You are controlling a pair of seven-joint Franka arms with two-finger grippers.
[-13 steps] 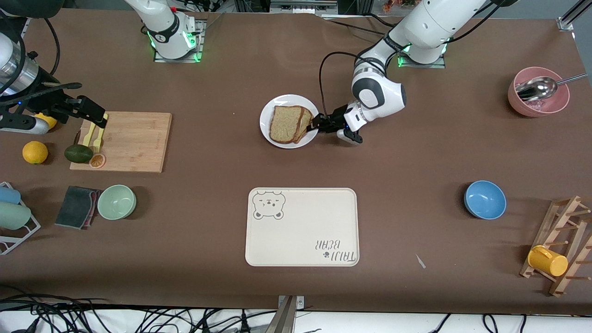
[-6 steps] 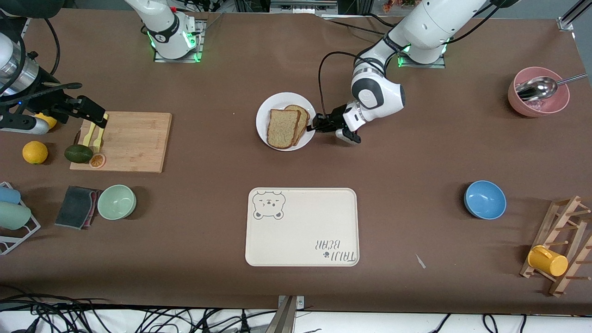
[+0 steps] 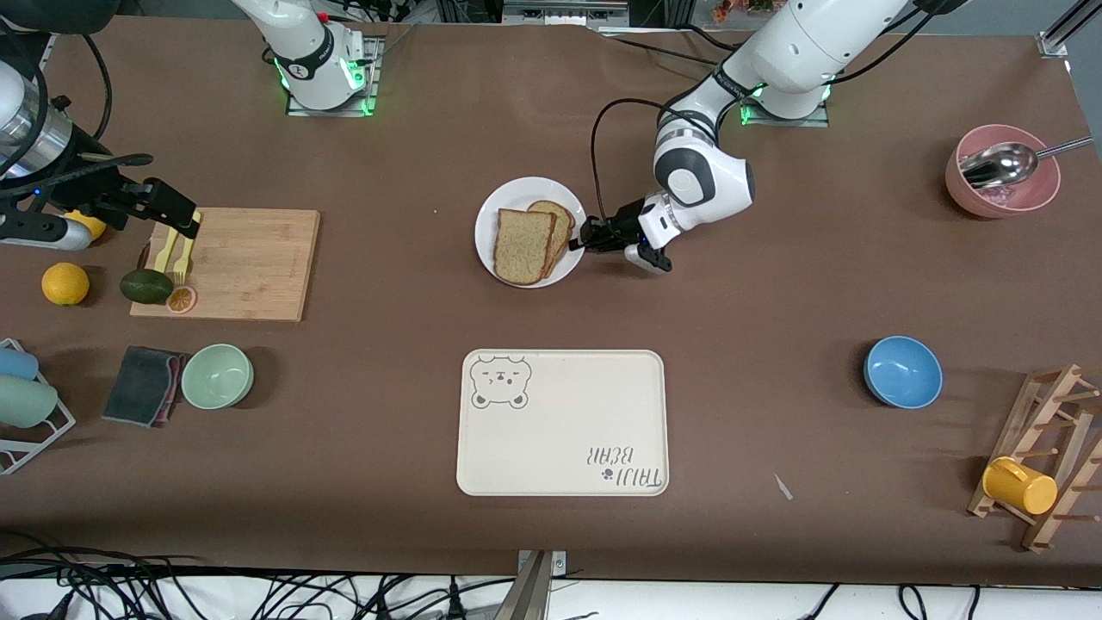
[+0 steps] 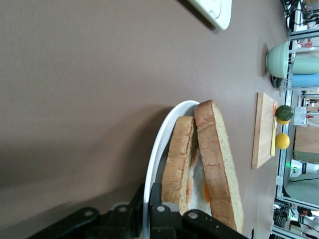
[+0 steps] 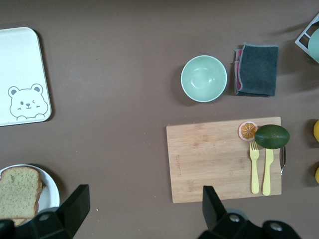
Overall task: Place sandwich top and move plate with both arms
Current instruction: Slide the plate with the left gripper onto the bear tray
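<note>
**Left gripper clamped on the plate rim, sandwich top in place**

The sandwich top (image 3: 523, 246) lies flat on the plate (image 3: 516, 190), its long axis running from the robots' side toward the front camera with a slight tilt. It sits askew over the egg slice (image 3: 558, 222), whose rounded crust peeks out on the side toward the left arm's end. In the left wrist view the egg's white and orange show between the two slices. The plate stands on the brown counter (image 3: 775, 284), about midway between the two arm bases.

The left gripper (image 3: 587, 238) is closed on the plate's rim at the edge toward the left arm's end. The right gripper (image 3: 176, 209) hangs with fingers spread wide over the end of the cutting board (image 3: 250, 258), where that arm waits.

Nearer the front camera than the plate lies the cream bear tray (image 3: 562, 422), well apart from it, with bare counter between. On the board rest a yellow fork and knife, an avocado (image 3: 145, 285) and an orange slice (image 3: 181, 299). A green bowl (image 3: 217, 375) and a dark cloth (image 3: 142, 385) lie nearer the camera than the board. A blue bowl (image 3: 902, 371) and a pink bowl (image 3: 1001, 185) with a metal scoop sit toward the left arm's end.
</note>
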